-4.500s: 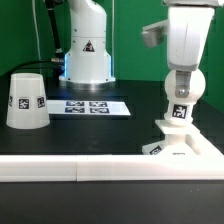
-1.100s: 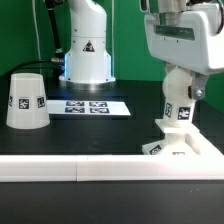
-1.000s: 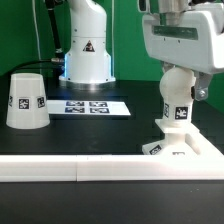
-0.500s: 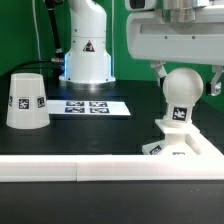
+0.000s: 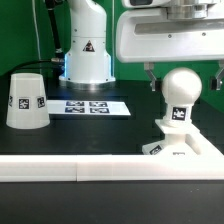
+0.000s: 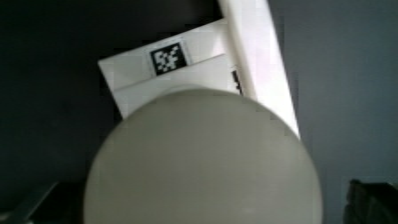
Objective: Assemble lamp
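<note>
gripper (image 5: 185, 82): I am pointing it straight down | fingers (image 5: 152, 80): I am holding them wide apart

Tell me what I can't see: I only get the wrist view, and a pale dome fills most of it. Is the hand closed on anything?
Observer: No. In the exterior view the hand is open around the head of the bulb, with one finger on each side and a gap showing on both sides.
Operator: Good. Where is the shade? It's nowhere in my picture.
Observer: The shade stands wide end down at the exterior view's left. It is well apart from the bulb, with the marker board lying between them.
</note>
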Motion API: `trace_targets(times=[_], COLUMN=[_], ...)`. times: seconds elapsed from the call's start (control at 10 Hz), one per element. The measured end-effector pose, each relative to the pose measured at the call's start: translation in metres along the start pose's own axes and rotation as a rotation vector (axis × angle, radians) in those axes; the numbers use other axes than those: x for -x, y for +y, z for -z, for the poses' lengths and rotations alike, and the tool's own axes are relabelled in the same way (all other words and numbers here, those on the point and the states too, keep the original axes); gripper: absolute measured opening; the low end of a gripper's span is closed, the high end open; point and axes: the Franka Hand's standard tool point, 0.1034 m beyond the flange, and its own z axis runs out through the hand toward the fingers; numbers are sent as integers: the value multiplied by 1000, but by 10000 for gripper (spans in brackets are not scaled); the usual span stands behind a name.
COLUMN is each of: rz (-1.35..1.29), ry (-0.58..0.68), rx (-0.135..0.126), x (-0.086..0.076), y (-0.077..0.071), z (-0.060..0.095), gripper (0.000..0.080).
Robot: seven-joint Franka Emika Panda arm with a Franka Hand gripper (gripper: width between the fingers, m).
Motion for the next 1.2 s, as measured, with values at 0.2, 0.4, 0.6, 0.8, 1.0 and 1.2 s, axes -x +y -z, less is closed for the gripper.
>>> trace_targets(times=[0.2, 0.4, 0.6, 0.8, 1.0, 1.2], rz=[195, 343, 470, 713, 954, 1121], ry=[2, 1, -1, 11, 4, -20], rx=[15, 17, 20, 49, 62, 74], x=[-1, -1, -1, -4, -5, -3], y=[-1, 2, 3, 2, 2, 3], z=[1, 1, 1, 2, 2, 0], gripper=[699, 699, 699, 699, 699, 699])
